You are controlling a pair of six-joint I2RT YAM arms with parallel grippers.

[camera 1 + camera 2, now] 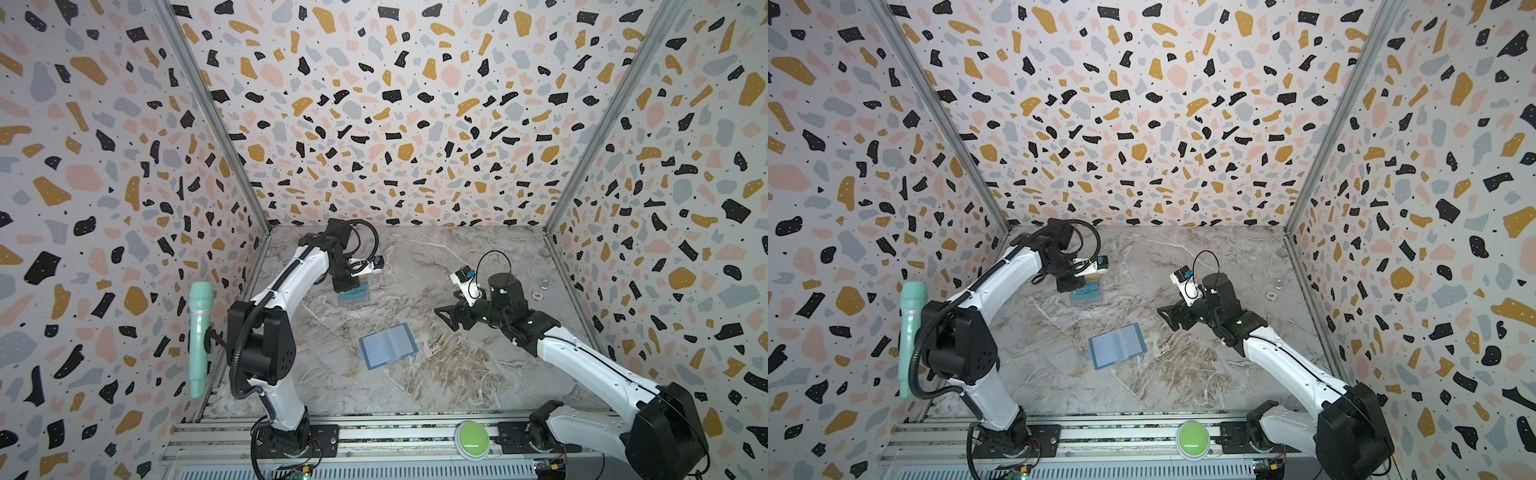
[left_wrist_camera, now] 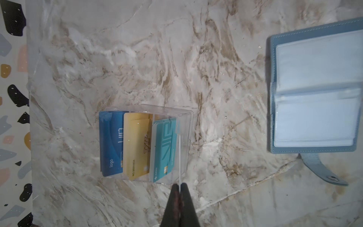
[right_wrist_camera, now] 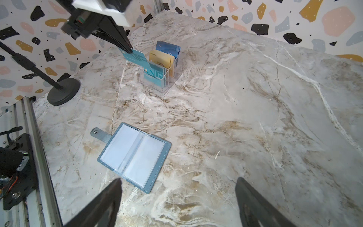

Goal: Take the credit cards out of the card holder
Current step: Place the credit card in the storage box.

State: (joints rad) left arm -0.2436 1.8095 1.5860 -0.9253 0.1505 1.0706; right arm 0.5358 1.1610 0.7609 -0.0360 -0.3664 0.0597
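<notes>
The pale teal plastic card with white "VIP" lettering (image 3: 136, 59) was already out of the dusty-blue leather-like booklet card holder (image 3: 135, 157). It was pinched by one end in the left hand (image 3: 128, 49), whose jaws were shut tight on it, so the step in hand looked like filing the card away. It hung tilted over the clear plastic three-compartment case (image 3: 167, 86), at the end that held the other teal cards. Its low corner was at the rim there, but whether it had entered the case could not be told. The card holder lay spread open and flat on the marble-patterned counter (image 1: 457, 374), nearer than the case and well apart from it. Its snap tab (image 3: 98, 134) stuck out to the left, and both clear sleeves on show looked empty. The right hand (image 3: 177, 180) hung with its jaws wide apart and nothing in them, to the right of the holder and touching nothing. The next move probably called for squaring the card to the narrow gap between the teal stack and the case's thin end wall, lowering it straight, and only then letting go. The case rim was the edge to watch. The black round stand base (image 3: 63, 91) sat left of the case, while bare counter lay open to the right.
</notes>
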